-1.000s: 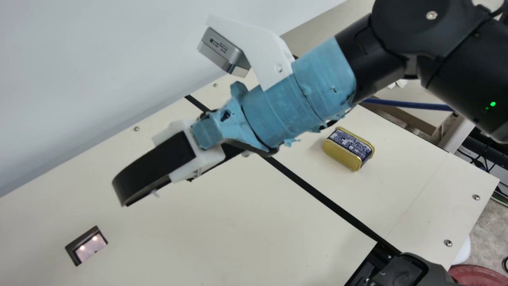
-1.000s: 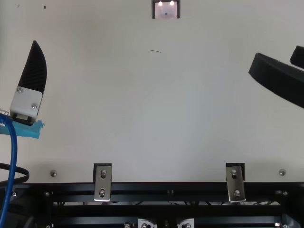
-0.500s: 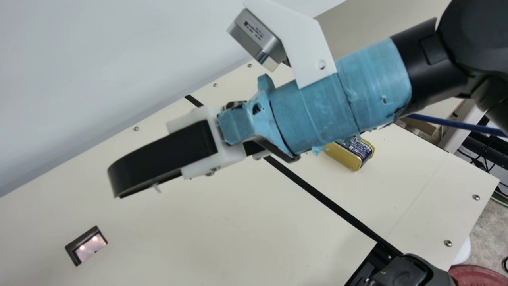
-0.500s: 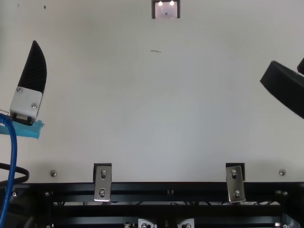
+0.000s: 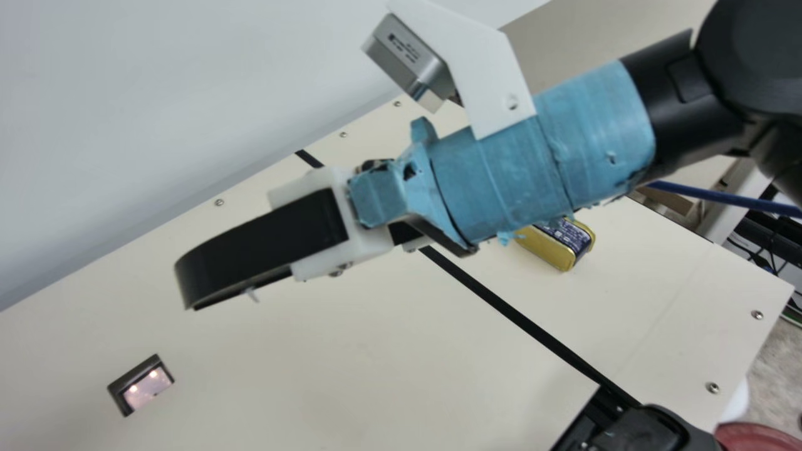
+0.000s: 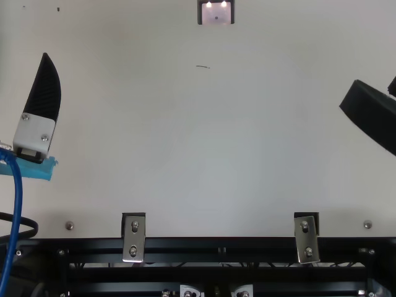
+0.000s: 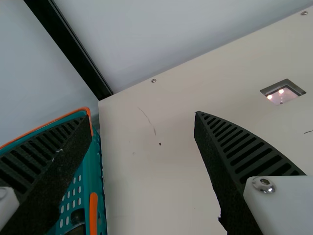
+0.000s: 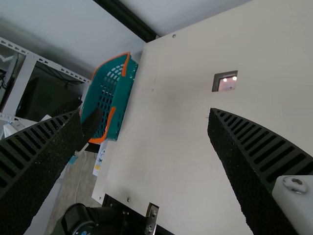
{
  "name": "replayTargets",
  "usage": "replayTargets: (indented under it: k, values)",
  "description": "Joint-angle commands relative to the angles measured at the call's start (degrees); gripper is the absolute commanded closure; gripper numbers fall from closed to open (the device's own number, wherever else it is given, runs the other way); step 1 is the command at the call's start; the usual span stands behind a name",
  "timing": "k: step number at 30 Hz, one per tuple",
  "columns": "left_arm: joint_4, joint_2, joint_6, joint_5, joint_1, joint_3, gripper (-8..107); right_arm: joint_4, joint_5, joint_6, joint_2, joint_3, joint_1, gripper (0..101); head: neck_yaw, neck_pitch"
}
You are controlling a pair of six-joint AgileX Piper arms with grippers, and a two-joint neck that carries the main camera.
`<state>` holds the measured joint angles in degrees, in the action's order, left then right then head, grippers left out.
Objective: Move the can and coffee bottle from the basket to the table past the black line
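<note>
Right gripper has backed off toward its own side over the last second, nearly all of it in the first half; it's about stationary now, and the small shift across the main view is just the camera. Fingers spread wide, nothing pinched, so it looks done with its drop. Left gripper hasn't moved in the top view; also spread, holding nothing, out toward the basket side. Black line runs across the table, and just past it sits the can, partly behind the right arm in the main view. Can half reads as finished. Basket is off at the opposite end, with a dark round thing inside, probably the coffee bottle, can't confirm. Left likely picks next; basket wall could snag its fingers, and the bottle probably needs passing across.
</note>
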<state>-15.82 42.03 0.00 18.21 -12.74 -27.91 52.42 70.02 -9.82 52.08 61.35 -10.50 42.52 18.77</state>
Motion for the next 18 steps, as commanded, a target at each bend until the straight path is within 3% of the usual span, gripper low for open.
replayTargets:
  k: [1,18]
  values:
    - [0.0,0.0,0.0,0.0,0.0,0.0,9,0.0,0.0,0.0,0.0,0.0,0.0,0,-3.1,0.2]
    - [0.0,0.0,0.0,0.0,0.0,0.0,9,0.0,0.0,0.0,0.0,0.0,0.0,0,-38.1,1.2]
